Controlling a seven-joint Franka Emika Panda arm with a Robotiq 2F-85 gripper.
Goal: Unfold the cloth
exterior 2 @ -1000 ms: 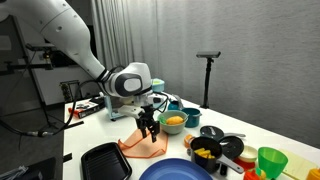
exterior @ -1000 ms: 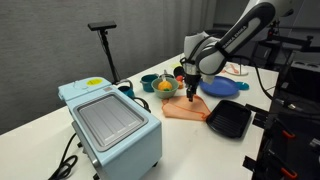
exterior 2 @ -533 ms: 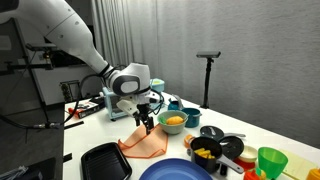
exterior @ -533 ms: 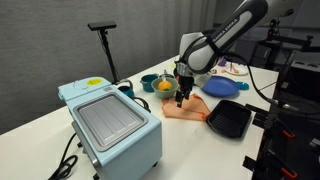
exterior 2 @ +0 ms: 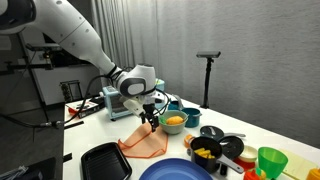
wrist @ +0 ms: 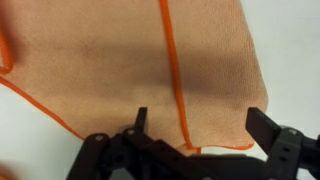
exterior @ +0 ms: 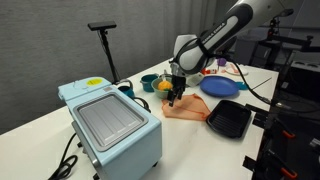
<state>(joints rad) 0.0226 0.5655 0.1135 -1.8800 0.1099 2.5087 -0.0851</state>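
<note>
Cloth is seen spread on the white table, touching or just beside the black tray, near the blue plate and the bowl with yellow contents. In the wrist view, an orange hem is seen crossing its middle, one layer folded over. The gripper is held just above the cloth, jaws spread wide, nothing gripped.

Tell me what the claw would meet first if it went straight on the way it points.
Most likely the cloth: in the wrist view it fills the space under the open claw, with nothing between. How far above it hangs is unclear.
</note>
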